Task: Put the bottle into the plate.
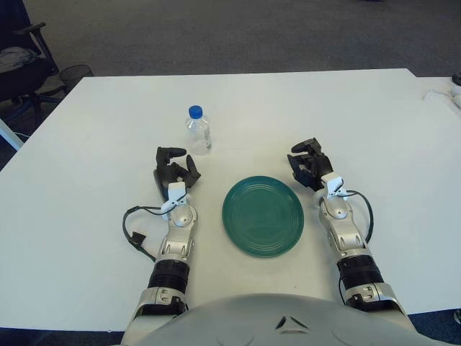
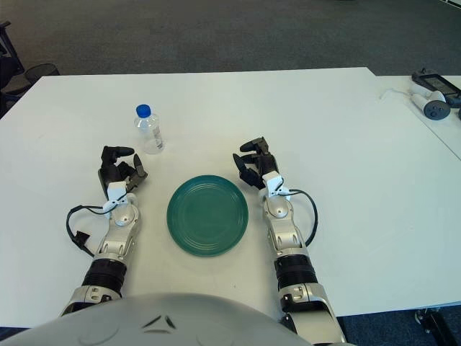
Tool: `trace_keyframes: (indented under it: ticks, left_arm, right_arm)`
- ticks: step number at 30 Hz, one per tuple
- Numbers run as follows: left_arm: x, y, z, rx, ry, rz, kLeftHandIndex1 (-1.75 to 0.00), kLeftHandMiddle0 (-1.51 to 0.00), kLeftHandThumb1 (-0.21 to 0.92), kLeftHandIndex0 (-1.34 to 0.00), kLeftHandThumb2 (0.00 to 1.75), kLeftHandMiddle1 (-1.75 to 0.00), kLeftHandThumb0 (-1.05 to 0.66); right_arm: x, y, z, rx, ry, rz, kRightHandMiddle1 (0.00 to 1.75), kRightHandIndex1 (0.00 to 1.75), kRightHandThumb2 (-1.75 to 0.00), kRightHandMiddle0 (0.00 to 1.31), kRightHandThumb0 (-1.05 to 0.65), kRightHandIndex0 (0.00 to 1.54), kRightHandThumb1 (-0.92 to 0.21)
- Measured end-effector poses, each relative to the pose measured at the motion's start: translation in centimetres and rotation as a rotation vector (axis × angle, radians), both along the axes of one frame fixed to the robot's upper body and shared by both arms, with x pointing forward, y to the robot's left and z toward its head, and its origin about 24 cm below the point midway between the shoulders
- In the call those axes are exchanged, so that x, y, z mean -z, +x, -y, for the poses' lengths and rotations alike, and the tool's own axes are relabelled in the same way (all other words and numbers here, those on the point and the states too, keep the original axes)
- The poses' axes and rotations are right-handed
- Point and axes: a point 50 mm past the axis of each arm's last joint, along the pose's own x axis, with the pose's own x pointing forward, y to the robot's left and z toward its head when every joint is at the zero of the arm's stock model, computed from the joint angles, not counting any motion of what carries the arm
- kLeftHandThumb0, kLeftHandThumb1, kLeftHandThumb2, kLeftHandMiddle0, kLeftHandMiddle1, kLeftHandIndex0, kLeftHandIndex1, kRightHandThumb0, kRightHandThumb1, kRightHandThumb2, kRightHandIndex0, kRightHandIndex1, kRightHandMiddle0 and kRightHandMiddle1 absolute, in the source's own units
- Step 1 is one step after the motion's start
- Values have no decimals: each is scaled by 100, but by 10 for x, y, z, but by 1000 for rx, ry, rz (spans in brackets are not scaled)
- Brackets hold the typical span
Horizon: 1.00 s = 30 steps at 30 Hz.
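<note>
A small clear plastic bottle (image 1: 199, 130) with a blue cap stands upright on the white table (image 1: 94, 130), left of centre. A dark green round plate (image 1: 262, 215) lies empty near the table's front, between my two arms. My left hand (image 1: 173, 169) rests on the table just in front of the bottle and slightly to its left, a short gap away, fingers relaxed and holding nothing. My right hand (image 1: 310, 164) rests on the table at the plate's far right, fingers loosely spread and empty.
A grey device with a white cable (image 2: 432, 101) lies at the table's far right edge. A black office chair (image 1: 21, 61) and a mesh waste bin (image 1: 75, 73) stand on the carpet beyond the table's left corner.
</note>
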Motion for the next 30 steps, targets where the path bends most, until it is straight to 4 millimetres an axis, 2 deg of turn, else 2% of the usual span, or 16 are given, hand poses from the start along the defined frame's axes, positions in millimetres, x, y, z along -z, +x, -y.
trace_keyframes:
  ticks: [1, 2, 5, 10, 20, 30]
  left_arm:
    - [0, 0, 0, 0, 4, -3, -132, -4, 86, -3, 36, -134, -83]
    - [0, 0, 1, -1, 11, -6, -116, -2, 89, -2, 29, -124, -87]
    - [1, 0, 1, -2, 19, -11, -101, -1, 91, -1, 24, -113, -90]
    - [1, 0, 2, 2, 19, -15, -69, 0, 91, 0, 18, -80, -92]
    - [1, -2, 4, 104, 27, 1, -35, 0, 92, 0, 16, -49, -93]
    - [1, -1, 5, 222, 55, 14, -3, 0, 92, 0, 23, -24, -102]
  right_arm:
    - [0, 0, 0, 0, -1, 0, 174, 145, -56, 11, -1, 43, -84]
    - [0, 0, 0, 0, -2, 0, 175, 144, -56, 11, -1, 43, -84]
    - [0, 0, 0, 0, -3, 0, 175, 143, -54, 11, -1, 43, -85]
    - [0, 0, 1, 0, -4, 0, 175, 141, -49, 11, -1, 43, -88]
    - [0, 0, 1, 1, -4, -2, 174, 143, -51, 11, 0, 42, -87]
    - [0, 0, 0, -1, 0, -1, 174, 143, -53, 12, -1, 42, -86]
